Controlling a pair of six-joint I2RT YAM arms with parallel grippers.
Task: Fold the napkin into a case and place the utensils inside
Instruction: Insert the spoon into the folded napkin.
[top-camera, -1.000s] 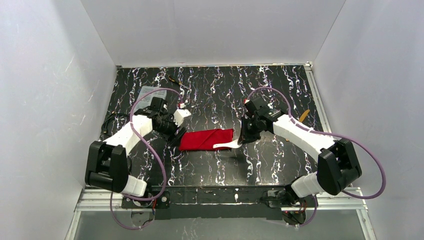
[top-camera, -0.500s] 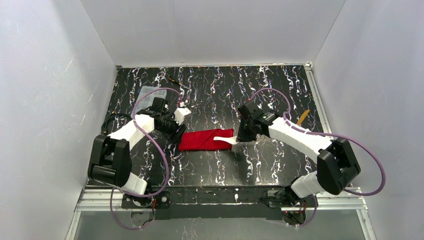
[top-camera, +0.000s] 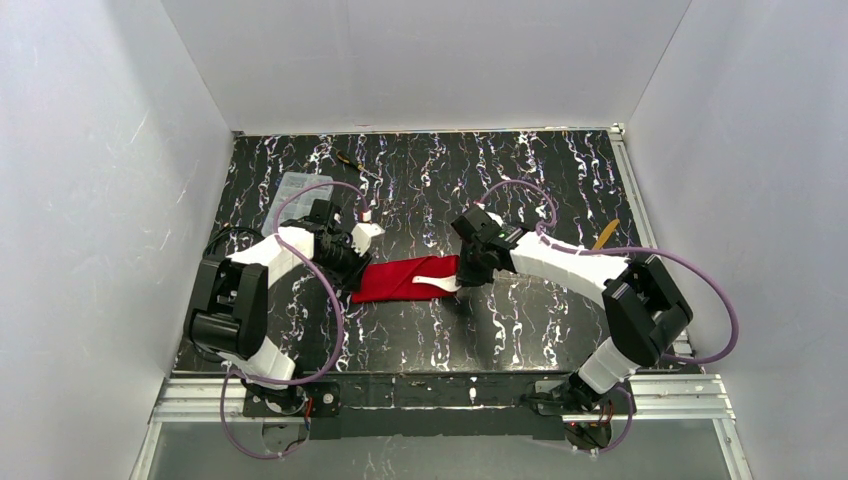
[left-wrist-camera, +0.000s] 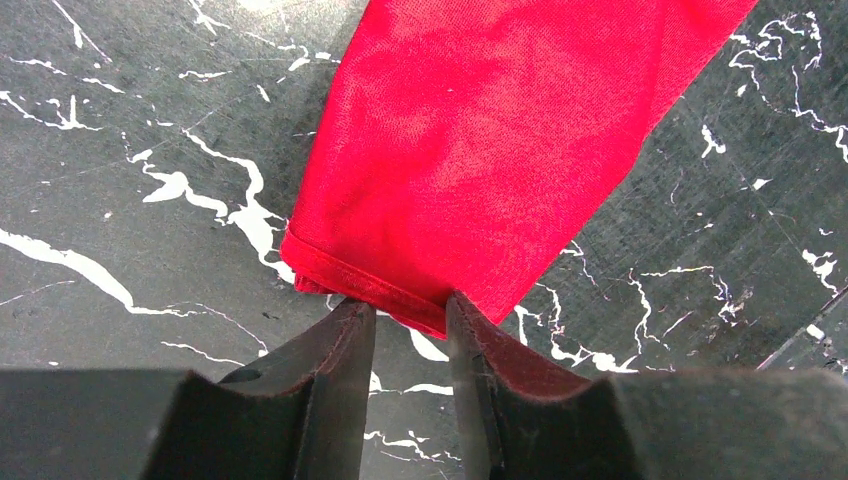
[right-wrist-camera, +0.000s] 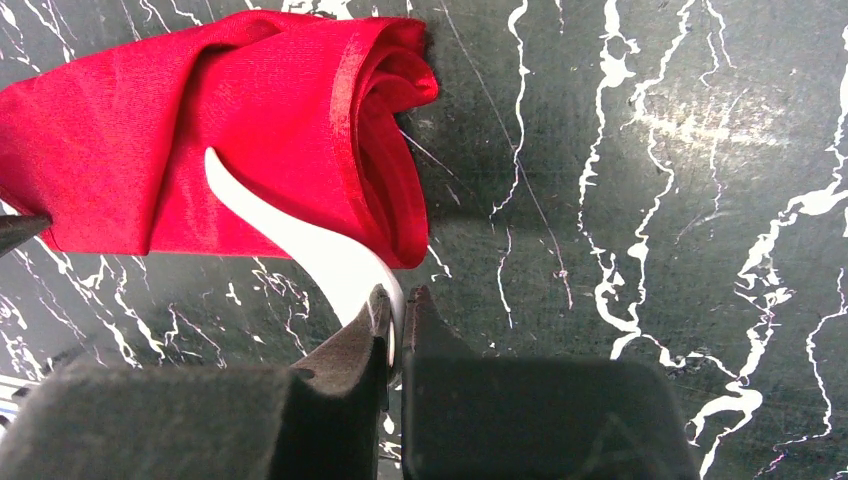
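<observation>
- Left fingers (left-wrist-camera: 335, 370) stand slightly apart, their tips touching the hemmed end of the folded red napkin (left-wrist-camera: 480, 150); bare tabletop (left-wrist-camera: 150, 120) shows between them.
- Right fingers (right-wrist-camera: 345, 355) pinch the bowl of the white spoon (right-wrist-camera: 330, 262), whose far end is over the top of the napkin.
- Napkin lies flat mid-tabletop, between both arms.

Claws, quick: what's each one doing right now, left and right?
Left claw: partly open, tips straddling the napkin hem.
Right claw: closed on the white spoon, whose far end is over the top of the napkin.
</observation>
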